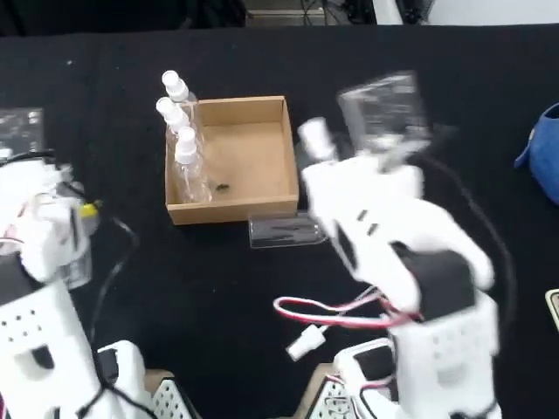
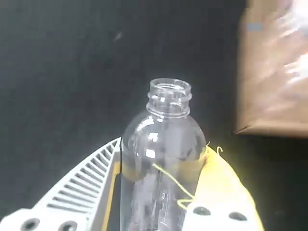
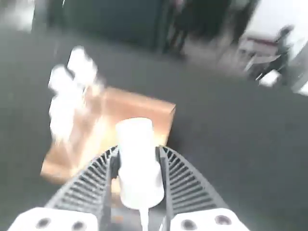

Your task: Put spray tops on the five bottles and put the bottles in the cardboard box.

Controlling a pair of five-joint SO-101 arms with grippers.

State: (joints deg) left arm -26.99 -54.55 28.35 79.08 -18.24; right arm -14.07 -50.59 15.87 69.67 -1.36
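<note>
A cardboard box (image 1: 253, 153) stands in the middle of the table, with three capped bottles (image 1: 185, 148) upright along its left wall. My left gripper (image 2: 163, 161) is at the table's left (image 1: 72, 236), shut on a clear bottle (image 2: 161, 139) with a bare neck. My right gripper (image 3: 138, 156) is just right of the box (image 3: 125, 113), shut on a white spray top (image 3: 139, 163) that also appears in the high view (image 1: 314, 138). Another clear bottle (image 1: 284, 231) lies in front of the box. A loose spray top (image 1: 306, 342) lies near the right arm's base.
A clear plastic camera mount sits on the right arm's wrist. A blue object (image 1: 546, 161) sits at the right edge. Red and white cables (image 1: 332, 312) run along the right arm. A black cable (image 1: 118, 262) trails beside the left arm.
</note>
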